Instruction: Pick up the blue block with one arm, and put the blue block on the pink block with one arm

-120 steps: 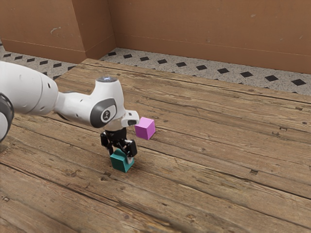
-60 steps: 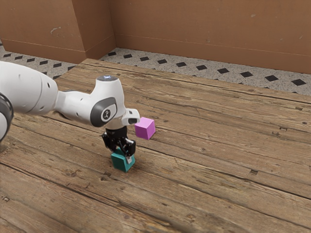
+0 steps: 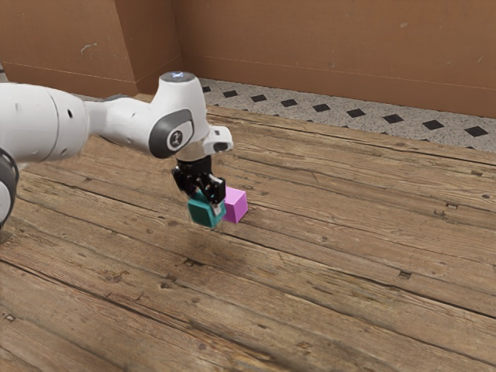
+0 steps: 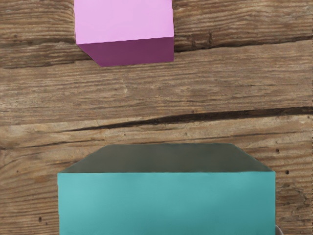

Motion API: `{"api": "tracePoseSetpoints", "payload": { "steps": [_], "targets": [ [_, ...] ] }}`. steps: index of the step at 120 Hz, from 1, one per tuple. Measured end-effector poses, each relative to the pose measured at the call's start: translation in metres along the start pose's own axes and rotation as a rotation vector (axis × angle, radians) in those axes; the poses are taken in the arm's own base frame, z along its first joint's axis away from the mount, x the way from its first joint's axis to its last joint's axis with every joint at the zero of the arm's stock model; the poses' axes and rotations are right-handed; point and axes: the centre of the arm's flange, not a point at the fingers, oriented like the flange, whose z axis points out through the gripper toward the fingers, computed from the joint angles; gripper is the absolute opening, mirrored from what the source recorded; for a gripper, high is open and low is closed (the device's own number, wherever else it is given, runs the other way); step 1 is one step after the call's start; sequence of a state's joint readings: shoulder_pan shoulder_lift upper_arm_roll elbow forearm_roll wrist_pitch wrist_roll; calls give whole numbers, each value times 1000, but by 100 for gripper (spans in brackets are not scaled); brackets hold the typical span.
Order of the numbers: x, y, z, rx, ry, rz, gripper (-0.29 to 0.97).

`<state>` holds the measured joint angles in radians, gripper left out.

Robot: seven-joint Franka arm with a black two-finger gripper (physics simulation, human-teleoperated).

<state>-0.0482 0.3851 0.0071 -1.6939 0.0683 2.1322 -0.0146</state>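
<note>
Above the table [image 3: 349, 232], the gripper [image 3: 208, 201] clamps the blue block [image 3: 202, 215] by opposite flat faces, rigid, likely light, possibly slick, near the pink block [image 3: 235, 205].

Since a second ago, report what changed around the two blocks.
The gripper, shut on the blue block, lifted it off the wooden table and carried it toward the pink block, stopping short of it. The pink block stayed where it was.
</note>
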Motion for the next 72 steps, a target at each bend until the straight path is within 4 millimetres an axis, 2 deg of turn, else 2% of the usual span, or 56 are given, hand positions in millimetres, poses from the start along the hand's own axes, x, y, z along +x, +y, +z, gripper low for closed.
{"api": "tracePoseSetpoints", "payload": {
  "steps": [15, 43, 62, 72],
  "targets": [
    [25, -7, -14, 18, 8, -6, 18],
    [64, -20, -11, 27, -2, -25, 17],
    [77, -29, 3, 23, -26, -37, 17],
    [81, -29, 3, 21, -28, -35, 17]
  ]
}}
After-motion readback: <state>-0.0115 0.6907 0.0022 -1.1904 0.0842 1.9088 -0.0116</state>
